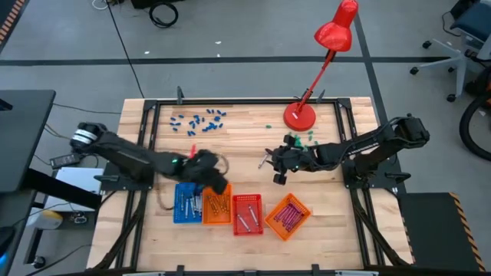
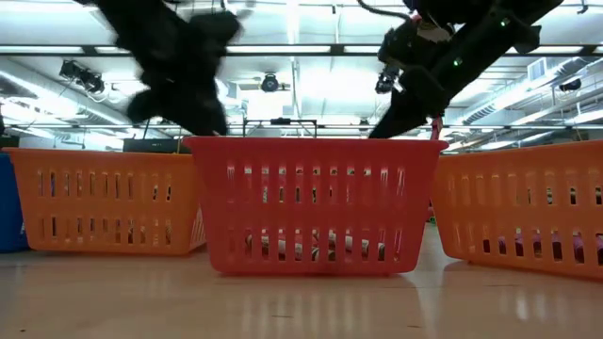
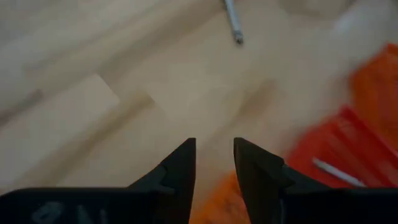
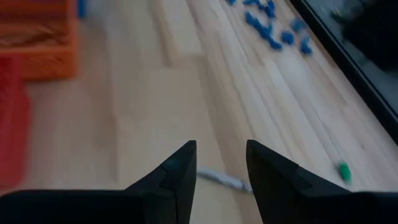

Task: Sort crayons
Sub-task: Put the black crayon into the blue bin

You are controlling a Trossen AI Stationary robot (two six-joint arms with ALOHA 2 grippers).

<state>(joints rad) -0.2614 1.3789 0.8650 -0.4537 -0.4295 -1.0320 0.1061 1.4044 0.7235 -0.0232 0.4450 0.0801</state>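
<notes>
Crayons (image 1: 289,214) lie sorted by tray; my left gripper (image 3: 214,163), parted and empty, hovers above the orange tray (image 1: 217,205), while my right gripper (image 4: 221,168), also parted and empty, lines up on a grey crayon (image 4: 222,179)

Right claw (image 4: 219,180) low over the pale wooden desk (image 4: 155,106), two dark fingers (image 4: 177,177) apart with a clear gap between them. Silvery grey crayon (image 4: 224,180) flat on the wood in that gap, just ahead of the fingertips, touching neither as far as can be told. Farther off, orange tray (image 4: 40,46) with thin sticks inside, blurred; red tray (image 4: 9,124) just beside it, only an edge in view. Scatter of stubby blue bits (image 4: 270,28) well apart from the trays, near the desk's dark border (image 4: 348,68). One stubby green bit (image 4: 343,169) alone beside that border.
</notes>
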